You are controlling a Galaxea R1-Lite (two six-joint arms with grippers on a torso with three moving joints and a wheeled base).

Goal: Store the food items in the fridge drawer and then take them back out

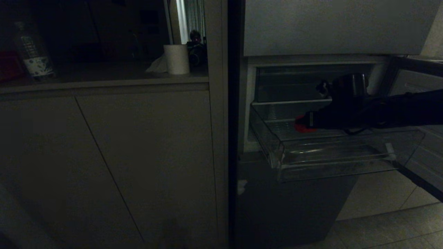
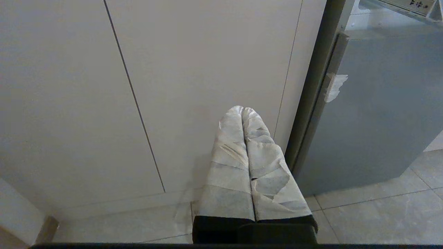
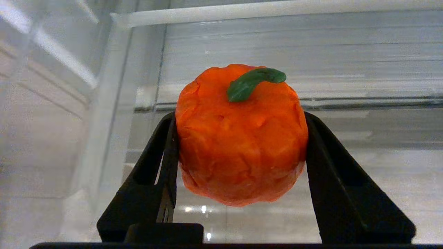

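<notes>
A bottle (image 1: 33, 52) and a paper roll (image 1: 177, 58) stand well apart on a counter (image 1: 104, 83) above pale cabinets (image 1: 104, 155); the floor (image 1: 380, 207) is tiled.

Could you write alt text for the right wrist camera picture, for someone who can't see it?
The right gripper clamps an orange pumpkin-shaped food item with a green stem between two black fingers, inside the clear plastic fridge drawer.

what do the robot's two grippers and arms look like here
The left gripper has two long tapered fingers wrapped in whitish, creased tape, on a black base. The right gripper has bare black angular fingers. In the head view the right arm is dark, with a thin cable looping under it.
</notes>
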